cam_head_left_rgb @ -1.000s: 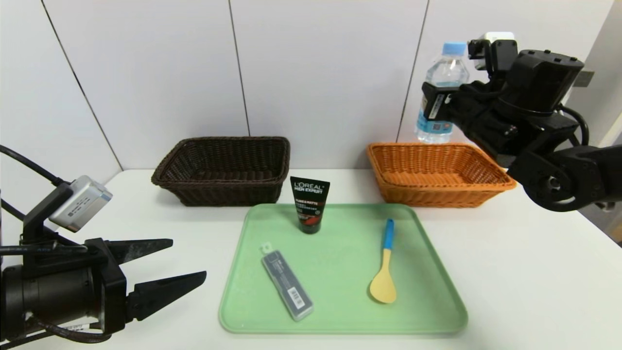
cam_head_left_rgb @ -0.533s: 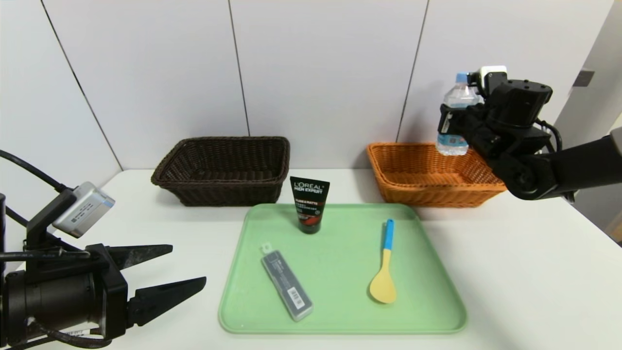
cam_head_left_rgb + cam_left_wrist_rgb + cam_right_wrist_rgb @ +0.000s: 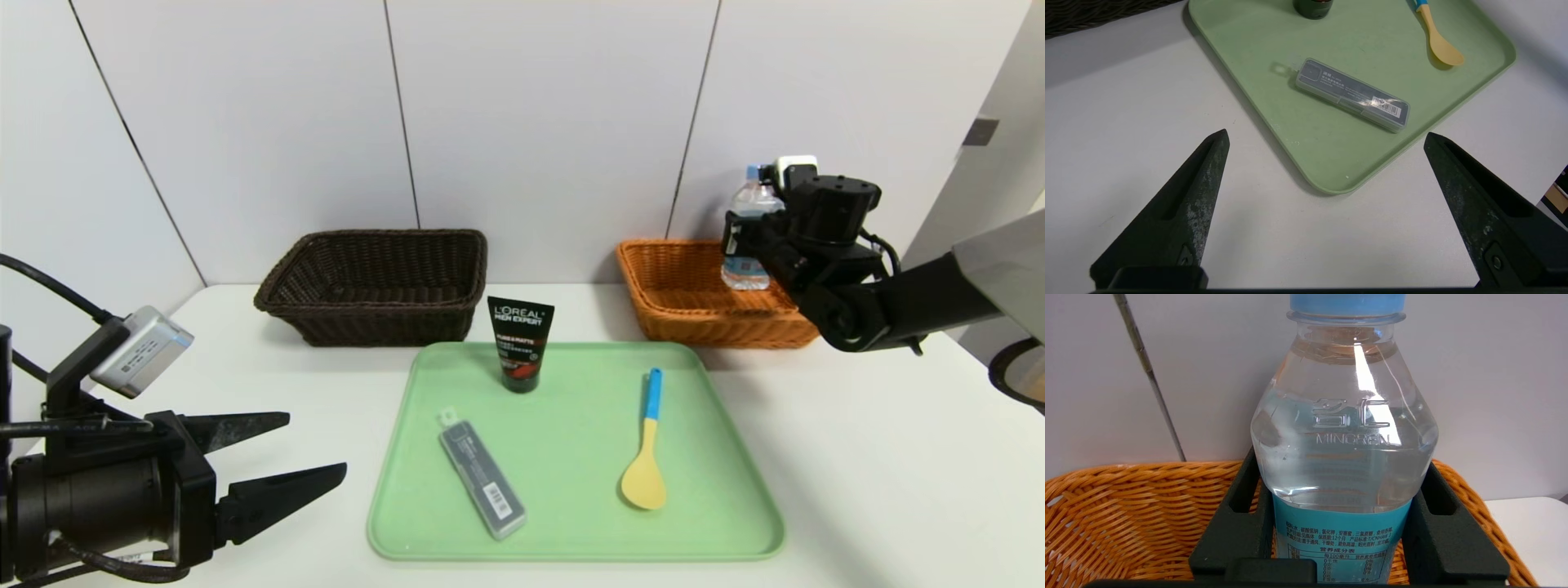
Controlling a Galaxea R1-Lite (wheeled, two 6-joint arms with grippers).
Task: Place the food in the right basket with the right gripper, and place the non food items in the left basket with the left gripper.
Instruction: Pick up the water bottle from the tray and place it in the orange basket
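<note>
Risk of tipping: the water bottle point(image 3: 747, 237) is held upright over the orange basket point(image 3: 694, 314); if it is let go before its base is seated, a fall onto its side or against the wicker rim at 3 o'clock is likely.
Risk of slipping: the bottle is smooth and rounded, so a loosened hold could let it slide down between the fingers.
Right gripper point(image 3: 1349, 522): the jaws are clenched on the bottle's labelled waist, one finger pressed to each side.
Bottle position: inside the basket's outline at 1 o'clock of the green tray point(image 3: 571, 539); whether its base touches the floor cannot be told.
Left gripper point(image 3: 1327, 139): parked low at 8 o'clock of the tray, jaws spread wide, nothing held or touched.
Left on the tray: a black tube point(image 3: 519, 341) at 12 o'clock, a grey case point(image 3: 482, 478) at 7 o'clock, a spoon point(image 3: 645, 447) at 4 o'clock.
Brown basket point(image 3: 375, 286): at 11 o'clock of the tray.
</note>
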